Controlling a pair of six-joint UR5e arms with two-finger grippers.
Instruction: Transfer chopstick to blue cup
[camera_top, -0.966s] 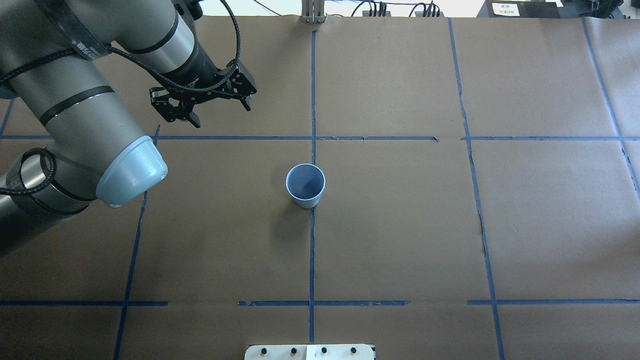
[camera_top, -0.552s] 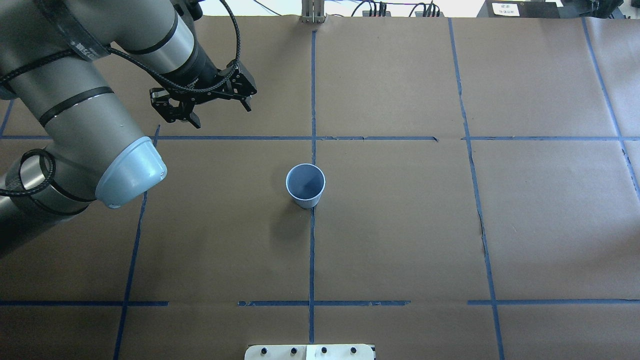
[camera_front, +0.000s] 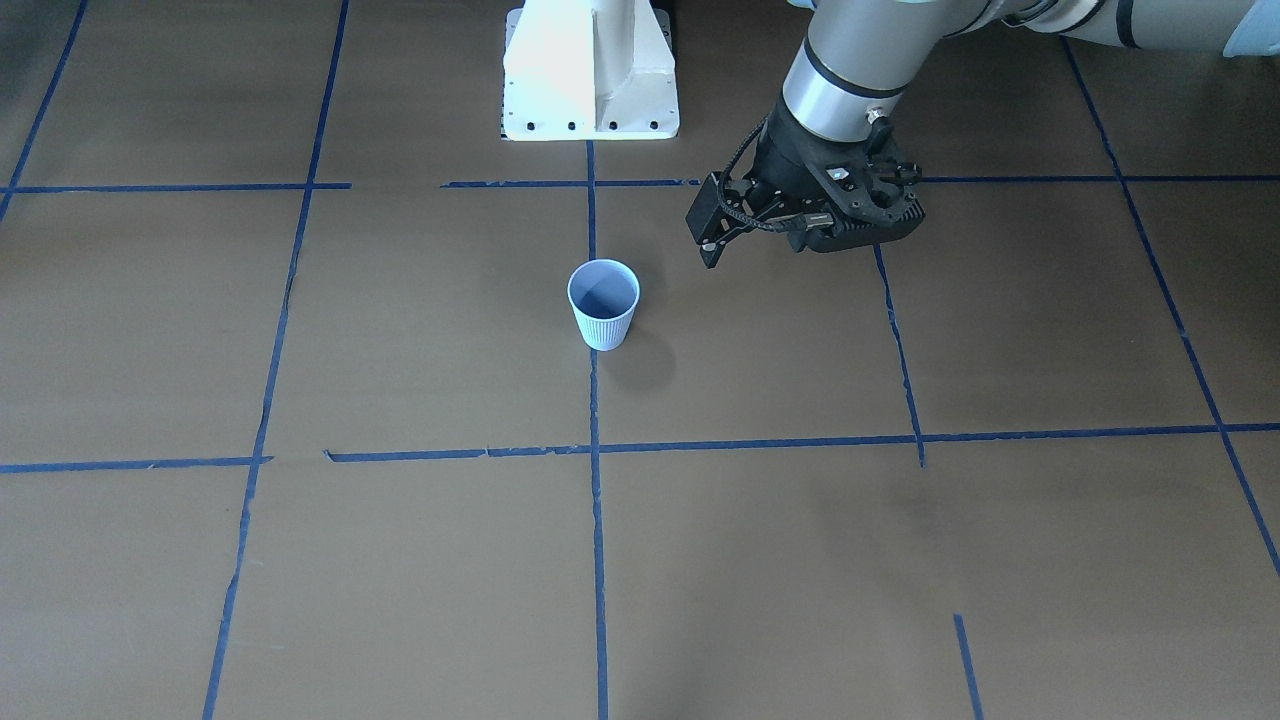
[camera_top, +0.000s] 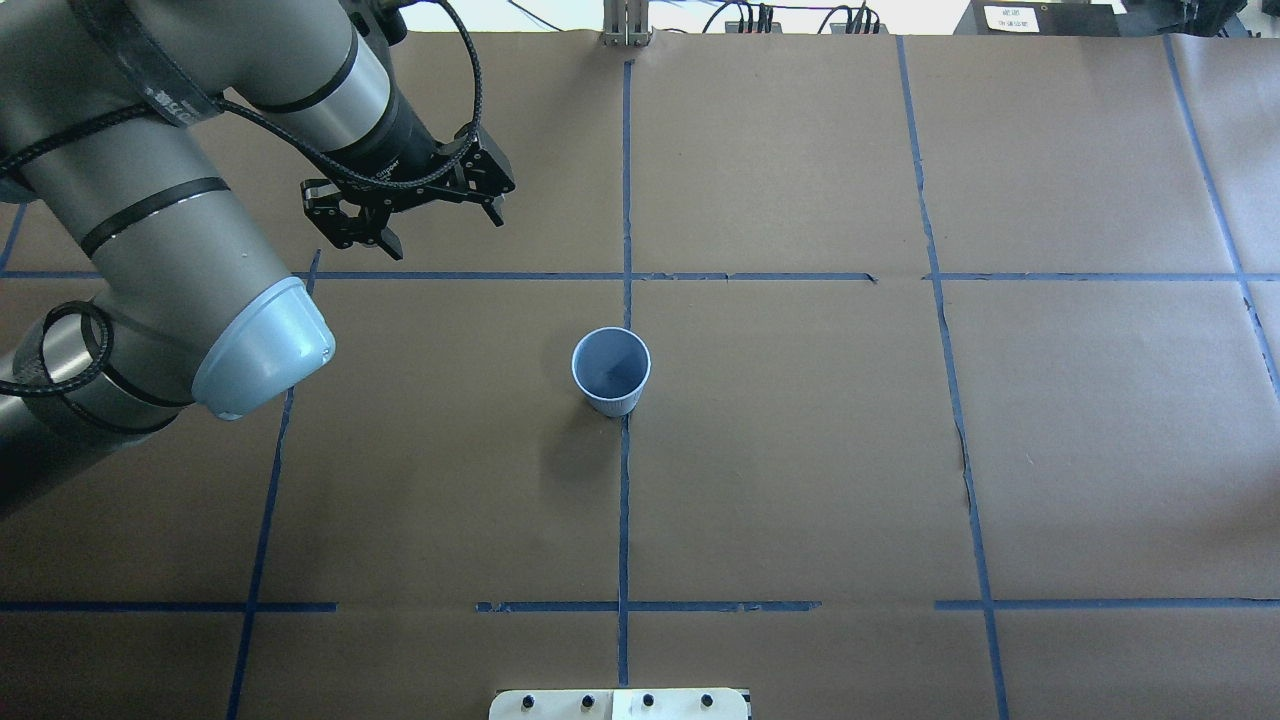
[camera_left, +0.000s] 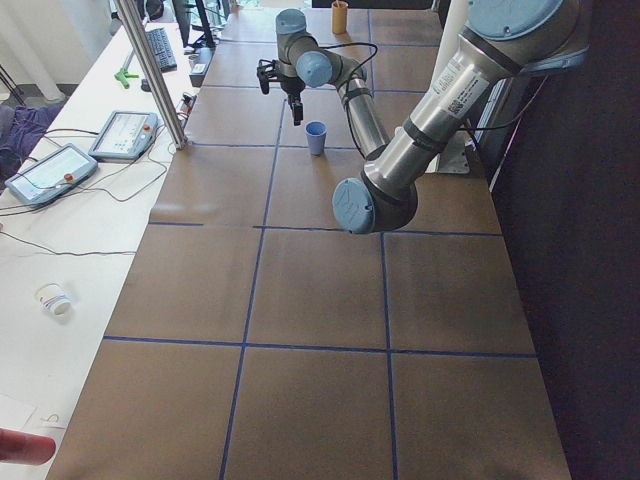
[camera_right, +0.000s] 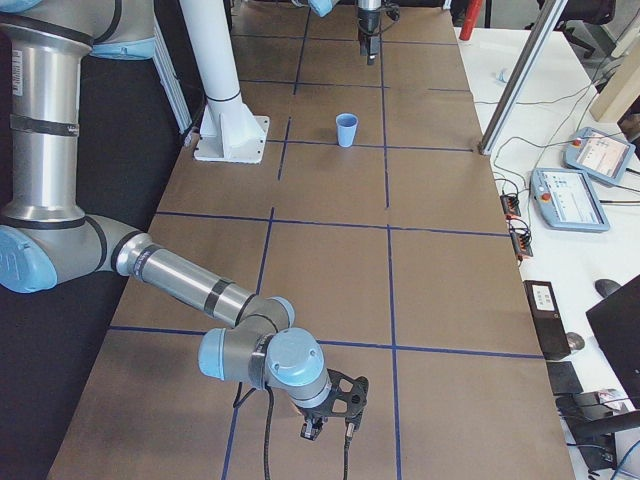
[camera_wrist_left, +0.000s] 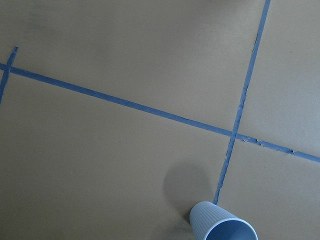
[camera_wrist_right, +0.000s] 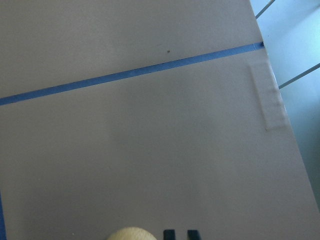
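Blue cup (camera_top: 611, 372), left end effector (camera_top: 444, 232) open — well apart

A matt brown paper cover (camera_top: 800, 450) spans the whole table, smooth apart from faint creases and a ragged split along a seam at centre right. Crossing it, the blue tape lines (camera_top: 623, 520) have a slight sheen and frayed edges. At centre, the blue cup (camera_top: 611, 371) looks matt and paper-like, with a finely ribbed wall and a paler rim. At upper left, the left arm (camera_top: 170, 230) is satin grey metal with a glossy pale-blue plastic cap (camera_top: 262, 345). The left gripper (camera_top: 440, 226) is matt black, with a black corrugated cable (camera_top: 477, 75) beside it. At the top centre of the front-facing view, the pedestal (camera_front: 590, 70) is glossy white painted metal.
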